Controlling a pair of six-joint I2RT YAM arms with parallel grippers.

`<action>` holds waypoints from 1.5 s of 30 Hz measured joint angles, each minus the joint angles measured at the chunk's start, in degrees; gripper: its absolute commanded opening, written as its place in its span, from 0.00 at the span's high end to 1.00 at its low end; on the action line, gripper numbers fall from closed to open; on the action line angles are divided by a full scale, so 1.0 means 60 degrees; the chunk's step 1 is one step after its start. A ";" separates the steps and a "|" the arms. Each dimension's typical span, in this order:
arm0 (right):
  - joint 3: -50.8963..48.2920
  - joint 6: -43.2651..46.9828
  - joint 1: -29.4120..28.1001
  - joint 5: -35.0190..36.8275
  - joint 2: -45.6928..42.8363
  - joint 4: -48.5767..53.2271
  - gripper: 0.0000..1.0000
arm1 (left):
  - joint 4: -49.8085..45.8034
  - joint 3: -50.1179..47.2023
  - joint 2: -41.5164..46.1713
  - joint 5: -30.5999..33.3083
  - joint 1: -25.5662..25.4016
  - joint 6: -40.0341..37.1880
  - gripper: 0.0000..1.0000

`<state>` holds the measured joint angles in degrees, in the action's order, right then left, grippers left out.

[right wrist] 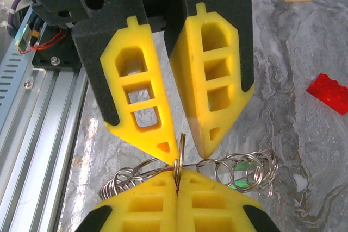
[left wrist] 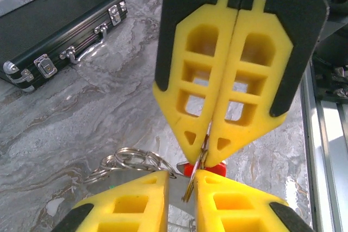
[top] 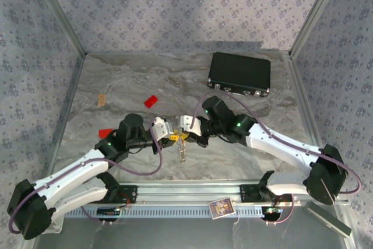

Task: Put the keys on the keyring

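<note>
The keyring [right wrist: 180, 145] should be held upright and steady by the right gripper [right wrist: 176, 179], which is closed on its edge, while its split is worked open. The left gripper [left wrist: 182, 180] is parted, and the keyring is seen standing in its gap. A red bit [left wrist: 209, 168], perhaps a key, is glimpsed just beside the fingertips.

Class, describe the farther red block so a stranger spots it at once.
Start at the black rectangular latched case at the grey marbled table's far right. Look left to the red plastic block lying alone. The other red block sits nearer, beside the left arm.
</note>
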<state>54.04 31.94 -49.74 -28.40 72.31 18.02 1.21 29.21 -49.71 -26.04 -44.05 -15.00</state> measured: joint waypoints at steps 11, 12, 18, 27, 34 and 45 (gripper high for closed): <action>0.0051 -0.0248 0.0036 0.0197 0.0091 0.0066 0.77 | -0.0160 0.0015 -0.0044 -0.0244 -0.0036 -0.0095 1.00; -0.0175 -0.0463 0.0106 0.0197 -0.0033 -0.0175 0.76 | -0.0084 -0.0018 -0.0040 -0.0204 -0.0036 -0.0058 1.00; -0.1756 -0.2095 0.0350 0.0262 -0.0958 -0.1687 0.74 | 0.0929 -0.0699 0.0197 0.0204 -0.0036 0.0357 1.00; -0.2645 -0.3814 0.0215 0.0382 -0.1300 -0.3661 0.74 | 0.1523 -0.0896 0.0219 0.0346 -0.0036 0.0630 1.00; -0.2648 -0.4266 0.0095 0.0390 -0.0936 -0.4116 0.85 | 0.1559 -0.0896 0.0219 0.0342 -0.0036 0.0630 1.00; -0.2645 -0.4466 0.0098 0.0576 -0.0933 -0.4211 1.00 | 0.1559 -0.0900 0.0219 0.0313 -0.0036 0.0627 1.00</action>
<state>38.17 5.15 -49.15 -24.95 66.72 -7.25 10.57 23.81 -48.40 -24.16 -44.27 -11.25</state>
